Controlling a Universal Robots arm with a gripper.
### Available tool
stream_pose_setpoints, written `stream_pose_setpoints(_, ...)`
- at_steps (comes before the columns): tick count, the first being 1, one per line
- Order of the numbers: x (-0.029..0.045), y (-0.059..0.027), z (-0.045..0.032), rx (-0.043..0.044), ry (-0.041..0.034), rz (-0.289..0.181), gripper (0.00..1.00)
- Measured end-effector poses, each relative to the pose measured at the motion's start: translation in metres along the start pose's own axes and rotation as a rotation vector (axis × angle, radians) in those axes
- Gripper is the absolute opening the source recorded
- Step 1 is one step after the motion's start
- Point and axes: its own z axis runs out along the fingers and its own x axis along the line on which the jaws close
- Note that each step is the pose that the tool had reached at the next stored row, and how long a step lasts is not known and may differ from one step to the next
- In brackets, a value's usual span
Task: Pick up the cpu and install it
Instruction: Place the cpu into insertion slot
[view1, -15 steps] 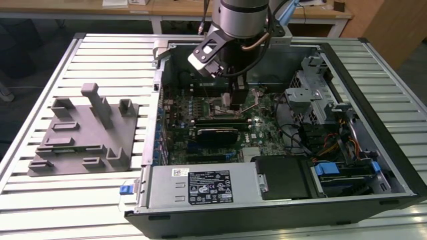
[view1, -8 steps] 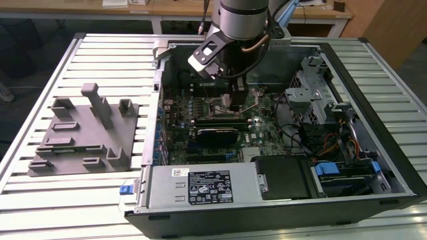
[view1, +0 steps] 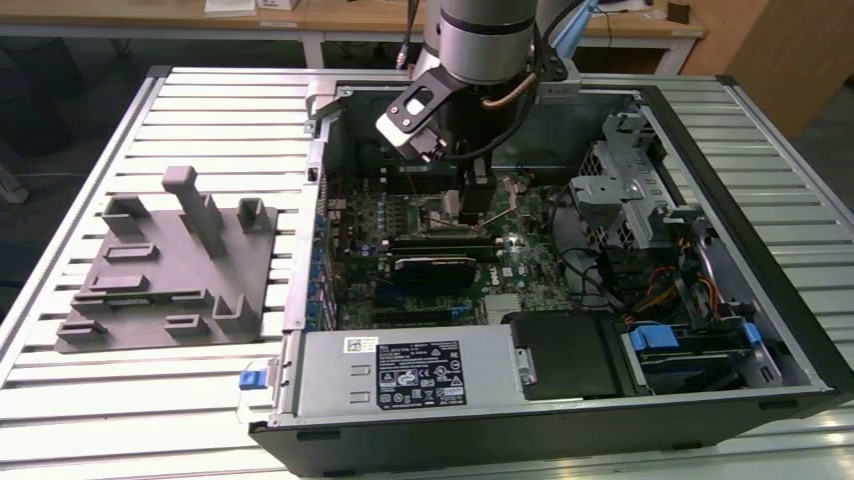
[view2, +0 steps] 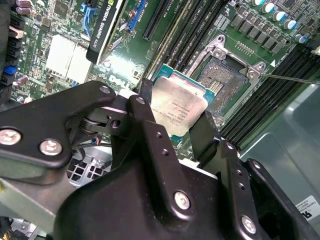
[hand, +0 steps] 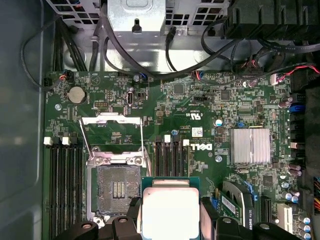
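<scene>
I count one cpu (view2: 177, 107), and it sits right between my two fingers (view2: 152, 135) — my gripper (view2: 175, 114) is clamped on its opposite edges, with the silvery top turned toward my wrist. One socket (hand: 117, 187) lies on the motherboard (hand: 200, 100) just beside my fingertips, its frame swung open and its contact field bare — the cpu is not in it. I reach down into one open computer case (view1: 534, 432). One grey fixture (view1: 167, 265) stands well apart from my gripper, outside the case, toward the exterior view's left.
</scene>
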Motion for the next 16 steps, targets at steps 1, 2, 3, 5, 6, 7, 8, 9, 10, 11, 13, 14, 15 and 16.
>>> stream_pose_setpoints(1,0.0000,0.0000,0.0004,0.0001,-0.0001,0.000,0.54)
stream_pose_setpoints(2,0.0000,0.0000,0.0009,0.0001,-0.0001,0.000,0.54)
stream_pose_setpoints(3,0.0000,-0.0001,0.0014,0.0002,-0.0001,0.000,0.54)
stream_pose_setpoints(5,0.0001,-0.0001,0.0024,0.0002,-0.0001,0.000,0.54)
stream_pose_setpoints(6,0.0001,-0.0001,0.0028,0.0003,-0.0001,0.000,0.54)
stream_pose_setpoints(7,0.0001,-0.0001,0.0033,0.0003,0.0000,0.000,0.54)
stream_pose_setpoints(8,0.0001,-0.0001,0.0037,0.0004,0.0000,0.000,0.54)
stream_pose_setpoints(9,0.0001,-0.0002,0.0041,0.0004,-0.0001,0.000,0.54)
stream_pose_setpoints(10,0.0001,-0.0002,0.0046,0.0005,-0.0001,0.000,0.54)
stream_pose_setpoints(11,0.0001,-0.0002,0.0051,0.0006,-0.0001,0.000,0.54)
stream_pose_setpoints(13,0.0001,-0.0002,0.0060,0.0007,-0.0001,0.000,0.54)
stream_pose_setpoints(14,0.0002,-0.0002,0.0064,0.0007,0.0000,0.000,0.54)
stream_pose_setpoints(15,0.0002,-0.0003,0.0069,0.0007,0.0000,0.000,0.54)
stream_pose_setpoints(16,0.0002,-0.0003,0.0074,0.0007,0.0000,0.000,0.54)
